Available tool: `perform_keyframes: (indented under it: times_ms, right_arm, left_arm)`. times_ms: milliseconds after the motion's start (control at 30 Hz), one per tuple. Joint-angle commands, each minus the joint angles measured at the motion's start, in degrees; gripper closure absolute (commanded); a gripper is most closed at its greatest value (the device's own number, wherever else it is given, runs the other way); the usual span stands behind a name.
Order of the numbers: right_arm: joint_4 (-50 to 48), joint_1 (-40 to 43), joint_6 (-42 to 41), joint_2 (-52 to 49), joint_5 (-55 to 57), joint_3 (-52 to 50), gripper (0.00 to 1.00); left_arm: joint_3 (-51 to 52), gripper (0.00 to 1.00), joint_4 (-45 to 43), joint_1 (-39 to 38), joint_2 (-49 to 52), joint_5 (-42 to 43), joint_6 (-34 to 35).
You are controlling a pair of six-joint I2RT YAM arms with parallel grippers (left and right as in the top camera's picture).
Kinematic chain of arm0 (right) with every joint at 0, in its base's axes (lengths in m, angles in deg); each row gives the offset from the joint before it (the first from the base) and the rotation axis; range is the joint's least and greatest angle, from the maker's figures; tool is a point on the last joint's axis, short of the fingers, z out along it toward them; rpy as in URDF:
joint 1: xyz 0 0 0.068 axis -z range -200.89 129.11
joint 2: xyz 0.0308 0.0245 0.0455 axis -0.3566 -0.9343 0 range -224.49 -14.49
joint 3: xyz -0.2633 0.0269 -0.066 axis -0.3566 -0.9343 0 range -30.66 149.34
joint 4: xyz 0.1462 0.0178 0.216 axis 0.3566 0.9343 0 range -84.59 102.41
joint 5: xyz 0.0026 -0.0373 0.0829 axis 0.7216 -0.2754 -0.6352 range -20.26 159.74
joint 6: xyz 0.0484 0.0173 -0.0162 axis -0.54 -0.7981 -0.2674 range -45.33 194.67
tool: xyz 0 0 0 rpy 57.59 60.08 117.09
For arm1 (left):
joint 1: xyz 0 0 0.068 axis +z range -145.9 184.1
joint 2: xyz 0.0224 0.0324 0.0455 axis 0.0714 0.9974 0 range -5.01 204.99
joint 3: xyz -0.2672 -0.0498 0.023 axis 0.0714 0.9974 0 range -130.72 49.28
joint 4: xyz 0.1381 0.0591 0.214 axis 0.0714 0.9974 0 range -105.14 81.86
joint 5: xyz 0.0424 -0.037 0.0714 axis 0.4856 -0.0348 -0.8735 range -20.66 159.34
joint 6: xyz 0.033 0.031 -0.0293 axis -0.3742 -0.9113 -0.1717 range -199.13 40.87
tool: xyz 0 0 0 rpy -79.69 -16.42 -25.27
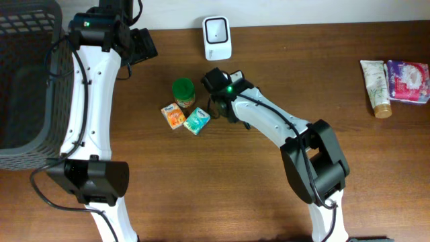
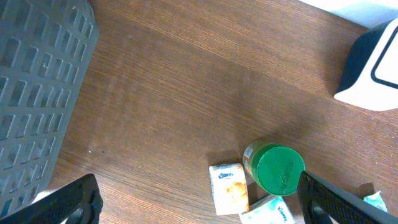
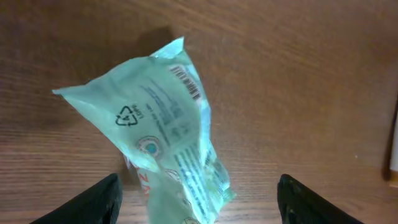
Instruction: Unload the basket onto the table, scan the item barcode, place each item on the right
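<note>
While the right gripper [image 3: 199, 180] stands wide apart, the teal packet [image 3: 165, 124] lies loose on the worktop [image 3: 298, 74] between its fingers [image 3: 87, 202], barcode [image 3: 186, 82] facing up; the left gripper [image 2: 198, 180] hangs fully spread beside the basket [image 2: 37, 93].

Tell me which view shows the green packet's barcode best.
Right wrist: the packet fills the frame, its barcode plain near the top edge. Overhead has the packet hidden under the right gripper, barcode unreadable. Left wrist catches only a corner at the lower right.
</note>
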Motion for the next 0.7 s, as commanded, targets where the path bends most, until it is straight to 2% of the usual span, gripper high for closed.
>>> perform_keyframes:
  times_ms: [0,167,200,233,367,467,533,600,667]
  right_arm:
    - [-3.78,0.11,4.33,-0.42,-1.57,-3.78,0.29]
    - [-6.10,0.07,4.28,-0.48,-2.05,-6.91,0.30]
    - [-6.49,0.07,4.28,-0.50,-2.05,-7.04,0.34]
    - [-7.23,0.17,4.28,-0.57,-2.05,-7.34,0.44]
    - [-7.50,0.17,4.26,-1.09,-2.08,-7.43,0.58]
    - [-5.75,0.17,3.08,-0.87,-4.79,-6.25,0.73]
    - [-2.93,0.66,2.03,-0.24,-8.44,-2.91,0.79]
    - [3.26,2.12,2.10,-0.02,-14.53,5.11,0.94]
    - [8.72,4.24,2.12,-0.02,-22.01,12.28,0.96]
  left_arm:
    - [0.07,0.01,0.04,-0.24,0.37,0.02,-0.57]
    - [0.07,0.01,0.07,-0.24,0.37,0.02,-0.57]
    - [0.07,0.01,0.04,-0.24,0.37,0.02,-0.57]
    - [0.07,0.01,0.04,-0.24,0.37,0.02,-0.57]
    - [0.07,0.01,0.04,-0.24,0.37,0.02,-0.57]
    - [0.07,0.01,0.04,-0.24,0.37,0.02,-0.57]
    - [0.07,0.01,0.04,-0.24,0.37,0.04,-0.57]
    - [0.07,0.01,0.04,-0.24,0.37,0.02,-0.57]
    - [0.07,0.01,0.04,-0.24,0.37,0.04,-0.57]
